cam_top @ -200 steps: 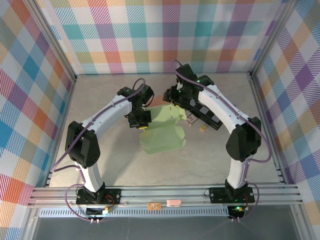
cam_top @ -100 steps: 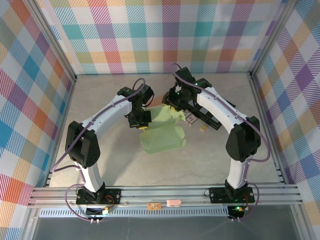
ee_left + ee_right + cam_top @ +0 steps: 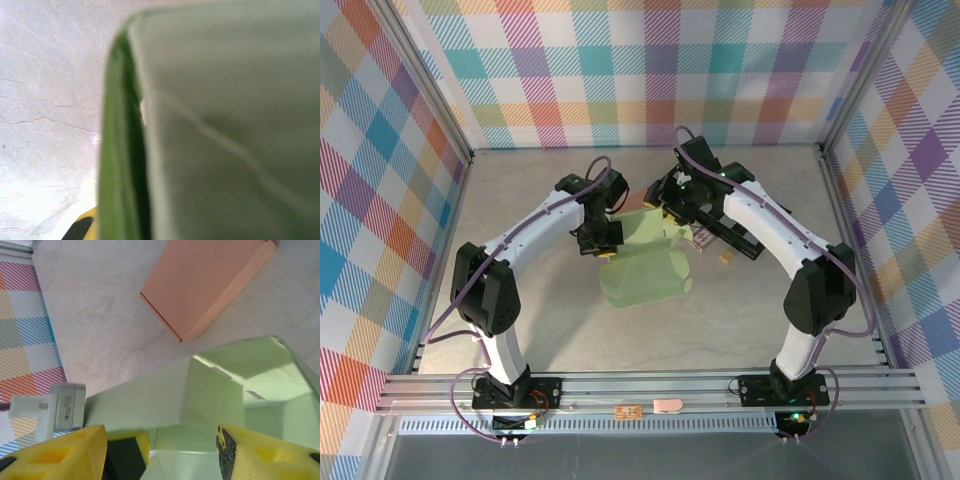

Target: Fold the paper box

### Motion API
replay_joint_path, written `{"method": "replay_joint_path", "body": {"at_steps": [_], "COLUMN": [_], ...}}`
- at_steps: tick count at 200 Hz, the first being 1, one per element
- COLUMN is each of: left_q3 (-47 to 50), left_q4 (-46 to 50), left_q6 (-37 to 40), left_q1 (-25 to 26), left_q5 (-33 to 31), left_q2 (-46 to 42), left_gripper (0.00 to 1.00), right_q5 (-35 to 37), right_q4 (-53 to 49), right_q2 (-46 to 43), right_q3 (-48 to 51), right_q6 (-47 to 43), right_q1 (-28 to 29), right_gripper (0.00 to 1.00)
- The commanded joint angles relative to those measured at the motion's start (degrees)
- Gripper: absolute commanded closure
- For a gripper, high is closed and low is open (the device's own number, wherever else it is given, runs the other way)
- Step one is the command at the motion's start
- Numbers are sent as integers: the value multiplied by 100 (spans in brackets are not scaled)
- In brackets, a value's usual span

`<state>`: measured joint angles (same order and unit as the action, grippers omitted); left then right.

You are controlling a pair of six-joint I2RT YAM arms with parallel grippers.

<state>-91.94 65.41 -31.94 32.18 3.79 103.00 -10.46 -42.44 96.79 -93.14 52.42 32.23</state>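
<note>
Pinching the box (image 3: 645, 268) with my left tool (image 3: 604, 252), right tool (image 3: 175, 447) open over a flap (image 3: 215, 390), I judge folding partway done.

My left wrist camera is sitting so close to the paper box (image 3: 225, 125) that its green panel is blurring into a smear, and the bottom edge is cutting off all but a yellow sliver of one finger (image 3: 85, 229) of my left end effector (image 3: 605, 254). In the right wrist view, the bottom edge is clipping both fingers (image 3: 65, 452) of my right end effector (image 3: 170, 452), and the top edge is cropping the orange box (image 3: 205, 285). From above, my right arm (image 3: 760, 215) is covering the paper box's far edge, and the bits (image 3: 725, 257) on the table (image 3: 520, 320) beside it are reading too small to name.
</note>
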Motion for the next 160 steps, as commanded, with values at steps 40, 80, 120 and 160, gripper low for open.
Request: {"method": "replay_joint_path", "body": {"at_steps": [40,80,120,160], "left_q3": [-60,-62,-46,-17], "left_q4": [-19,16,16,7], "left_q6": [8,22,14,13], "left_q1": [25,34,34,34], "left_q5": [-82,-90,-98,-83], "left_q2": [-236,-254,-303,-316], "left_gripper": [100,100,100,100], "right_q5": [343,349,569,719], "right_q4": [-32,146,325,345], "right_q2": [-1182,-877,-547,-387], "right_q3": [1390,1518,1488,1400], "right_q6": [-426,-454,-618,-876], "right_q1": [89,113,109,106], "right_gripper": [46,47,50,52]}}
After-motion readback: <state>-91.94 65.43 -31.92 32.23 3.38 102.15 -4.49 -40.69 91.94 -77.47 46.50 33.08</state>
